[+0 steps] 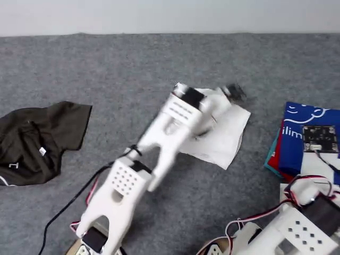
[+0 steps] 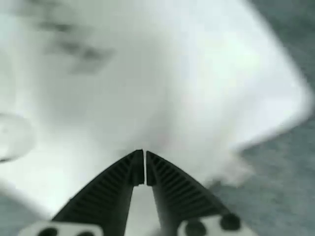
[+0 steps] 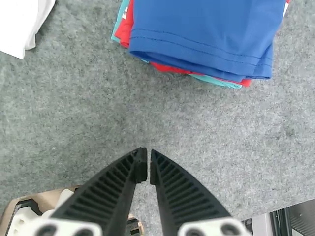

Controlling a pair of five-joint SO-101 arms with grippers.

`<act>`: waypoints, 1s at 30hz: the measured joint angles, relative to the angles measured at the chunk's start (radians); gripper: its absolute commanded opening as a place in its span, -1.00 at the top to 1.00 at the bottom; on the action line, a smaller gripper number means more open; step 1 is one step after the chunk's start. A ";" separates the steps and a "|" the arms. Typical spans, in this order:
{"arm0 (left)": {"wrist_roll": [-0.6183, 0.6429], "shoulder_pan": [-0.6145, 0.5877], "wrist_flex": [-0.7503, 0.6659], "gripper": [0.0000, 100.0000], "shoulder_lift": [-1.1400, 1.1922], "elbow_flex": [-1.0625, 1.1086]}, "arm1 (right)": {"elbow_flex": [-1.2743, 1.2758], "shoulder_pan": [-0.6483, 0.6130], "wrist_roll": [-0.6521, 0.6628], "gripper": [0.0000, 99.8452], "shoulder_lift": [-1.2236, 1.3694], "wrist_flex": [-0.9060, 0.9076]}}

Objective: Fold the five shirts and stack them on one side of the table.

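**Left gripper**: the jaws are drawn together and the tips meet with only a hairline gap, directly over the white shirt. Whether any cloth is caught between the tips cannot be told, because the fabric beneath is blurred. In the high view this gripper is also smeared and hard to make out.

**White shirt:** it lies partly folded, a little right of the middle of the worktop. The left arm reaches across from the near edge and hides the shirt's near-left part.

**Right gripper**: the jaws are closed and hold nothing. It sits over bare grey worktop, near the stack but apart from it.

**Stack:** it stands at the right edge of the worktop.
- The blue shirt is on top.
- The red shirt is beneath it.
- The teal shirt is lowest and shows only as a thin edge.

In the high view the frame cuts the stack off, and a black board on the right arm covers part of the blue shirt.

**Black shirt**: it is unfolded and rumpled, near the left edge — well apart from the white shirt. Its left side is cut off by the frame.
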 measured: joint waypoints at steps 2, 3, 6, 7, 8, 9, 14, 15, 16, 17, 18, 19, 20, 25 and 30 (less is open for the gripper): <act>0.000 -0.061 -0.074 0.97 0.000 -0.021 | 0.000 -0.003 0.000 0.95 0.000 0.000; 0.003 -0.086 -0.121 0.97 0.000 -0.023 | 0.000 -0.003 0.000 0.95 0.000 0.000; 0.005 -0.133 -0.255 0.97 0.003 -0.023 | 0.000 0.000 0.000 0.95 0.000 0.000; 0.005 -0.143 -0.292 0.97 0.017 -0.026 | 0.000 0.000 0.000 0.95 0.000 0.000; 0.005 -0.150 -0.324 0.96 0.035 -0.031 | 0.000 -0.002 0.000 0.95 0.000 0.000; 0.005 -0.155 -0.348 0.96 0.058 -0.032 | 0.000 -0.003 0.000 0.95 0.000 0.000; 0.000 -0.172 -0.390 0.96 0.146 -0.032 | 0.000 0.000 0.000 0.95 0.000 0.000; 0.000 -0.180 -0.388 0.96 0.150 -0.035 | 0.000 0.000 0.000 0.95 0.000 0.000; 0.000 -0.186 -0.381 0.96 0.153 -0.046 | 0.000 -0.002 0.000 0.95 0.000 0.000; 0.000 -0.195 -0.370 0.96 0.160 -0.060 | 0.000 -0.002 0.000 0.95 0.000 0.000; 0.000 -0.207 -0.356 0.96 0.164 -0.075 | 0.000 -0.002 0.000 0.95 0.000 0.000; 0.000 -0.221 -0.342 0.96 0.170 -0.089 | 0.000 -0.002 0.000 0.95 0.000 0.000; 0.000 -0.238 -0.327 0.96 0.178 -0.101 | 0.000 -0.002 0.000 0.95 0.000 0.000; 0.000 -0.324 -0.233 0.97 0.196 -0.173 | 0.000 -0.002 0.000 0.95 0.000 0.000; 0.000 -0.336 -0.150 0.97 0.196 -0.258 | 0.000 -0.002 0.000 0.95 0.000 0.000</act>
